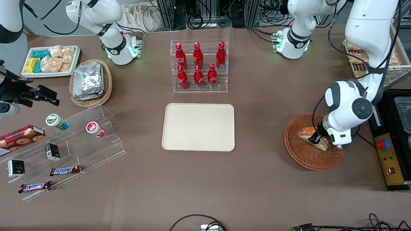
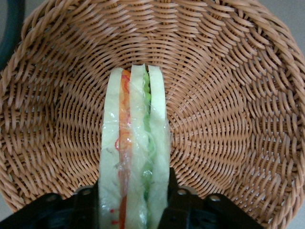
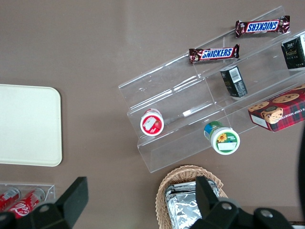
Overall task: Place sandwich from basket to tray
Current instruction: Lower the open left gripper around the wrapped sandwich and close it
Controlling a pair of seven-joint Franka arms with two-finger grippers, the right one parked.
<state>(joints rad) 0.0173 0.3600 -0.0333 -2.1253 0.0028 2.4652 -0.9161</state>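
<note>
Your sandwich (image 2: 135, 157) is not out yet: it sits inside the basket (image 1: 301, 154), standing on edge, and the gripper (image 2: 135, 210) has its fingers (image 2: 178, 200) pressed against both bread faces, so the grasp looks made. Nothing shows it lifted clear of the wicker. The tray (image 1: 198, 126) lies bare on the counter (image 1: 257, 192), well apart toward the parked arm's end. You have the lift, the carry across and the release left to do.

Rear of claw cut off by frame edge – sandwich (image 2: 134, 157) base too.
</note>
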